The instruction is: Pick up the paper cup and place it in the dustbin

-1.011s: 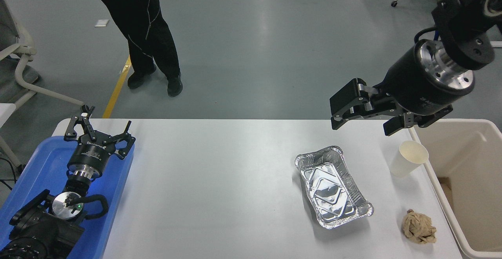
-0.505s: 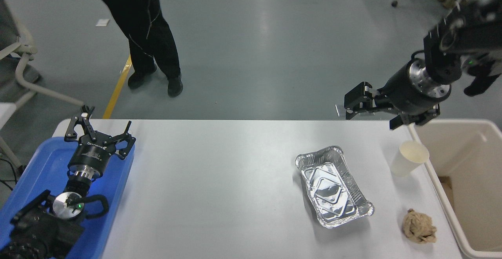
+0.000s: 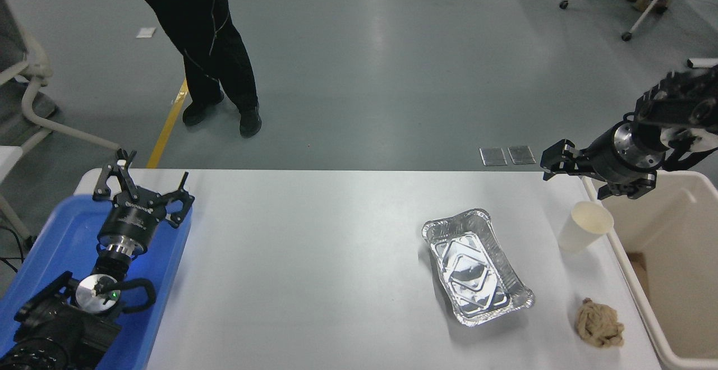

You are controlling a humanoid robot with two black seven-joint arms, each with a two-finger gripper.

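Observation:
The white paper cup (image 3: 583, 227) stands upright near the table's right edge, right beside the cream-beige dustbin (image 3: 676, 230). The dustbin stands off the table's right side, its rim level with the tabletop. My right gripper (image 3: 574, 184) comes in from the right edge. It hangs open and empty just above and behind the cup, over the table's far right corner, not touching it. My left gripper (image 3: 143, 184) is parked open over the blue tray at the lower left.
A silver foil tray (image 3: 477, 266) lies left of the cup. A crumpled brown paper ball (image 3: 600, 322) lies near the front right. A blue tray (image 3: 39, 246) sits at the left. A person (image 3: 207, 50) stands beyond the table's far left.
My right arm has swung right and back, from above the table's far middle-right to its far right corner near the dustbin. The cup has not moved.

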